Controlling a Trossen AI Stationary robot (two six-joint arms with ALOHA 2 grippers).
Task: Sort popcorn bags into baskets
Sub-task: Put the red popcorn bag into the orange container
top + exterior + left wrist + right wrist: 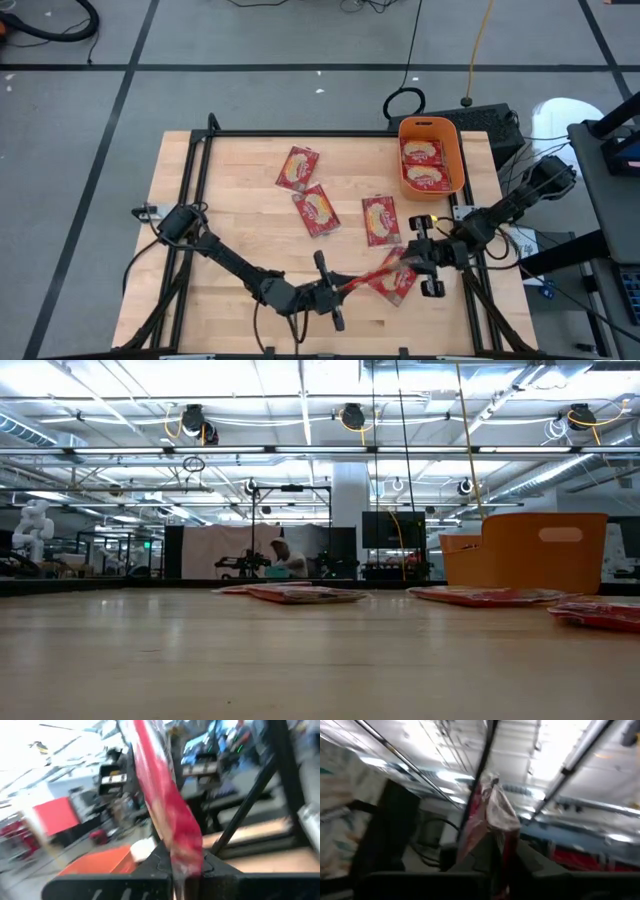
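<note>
Seven popcorn bags (pixel 381 220), one orange basket (pixel 452 140), two arms.

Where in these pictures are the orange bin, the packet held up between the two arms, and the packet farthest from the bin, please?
orange bin (pixel 452 135): high view, its right rim.
held packet (pixel 372 277): high view, its red middle between the tools.
farthest packet (pixel 297 167): high view, its cream oval.

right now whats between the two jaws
In the high view, one popcorn bag spans from the left gripper to the right gripper, both pinching it; another bag lies beneath.
</note>
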